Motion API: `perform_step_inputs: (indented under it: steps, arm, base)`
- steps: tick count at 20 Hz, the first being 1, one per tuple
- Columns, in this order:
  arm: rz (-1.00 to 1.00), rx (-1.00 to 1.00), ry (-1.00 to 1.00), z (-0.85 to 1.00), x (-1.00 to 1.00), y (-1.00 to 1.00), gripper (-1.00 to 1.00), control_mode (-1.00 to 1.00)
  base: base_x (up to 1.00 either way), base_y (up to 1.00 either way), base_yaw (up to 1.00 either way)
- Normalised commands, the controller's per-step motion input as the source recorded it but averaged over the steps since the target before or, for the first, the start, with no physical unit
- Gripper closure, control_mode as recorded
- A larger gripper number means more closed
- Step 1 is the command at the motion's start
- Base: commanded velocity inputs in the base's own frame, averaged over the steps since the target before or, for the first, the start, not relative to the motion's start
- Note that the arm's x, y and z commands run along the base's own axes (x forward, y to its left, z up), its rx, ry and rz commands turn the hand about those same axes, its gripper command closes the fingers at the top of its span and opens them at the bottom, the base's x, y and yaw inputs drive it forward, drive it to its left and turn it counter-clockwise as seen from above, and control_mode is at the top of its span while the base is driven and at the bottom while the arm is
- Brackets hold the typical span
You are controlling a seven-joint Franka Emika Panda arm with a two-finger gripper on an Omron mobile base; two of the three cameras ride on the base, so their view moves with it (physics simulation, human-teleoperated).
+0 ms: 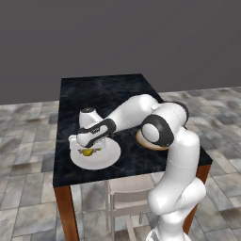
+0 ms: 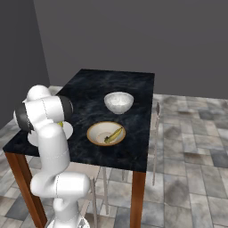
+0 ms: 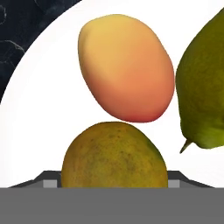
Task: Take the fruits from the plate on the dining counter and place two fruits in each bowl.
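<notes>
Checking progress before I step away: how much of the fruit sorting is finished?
Done: the banana lies in the tan-rimmed bowl. In hand: the gripper straddles the olive-yellow fruit on the plate. Left: that fruit, the red-orange fruit and the pear; the white bowl looks empty.

A fat white arm made of smooth round tube parts is seen. Dark round caps are set at its joints, with a dark band at about 9 o'clock near the hand.
</notes>
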Motion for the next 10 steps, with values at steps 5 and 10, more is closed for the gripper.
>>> perform_step_inputs:
  steps: [5,10]
  arm:
    - [-0.01,0.01,-0.03,0.15,-0.57,-0.18,1.0,-1.0]
    - [0.0,0.0,-0.06,0.69,-0.84,-0.61,1.0,-1.0]
  base:
    - [0.0,0.0,0.0]
    - [0.0,0.0,0.0]
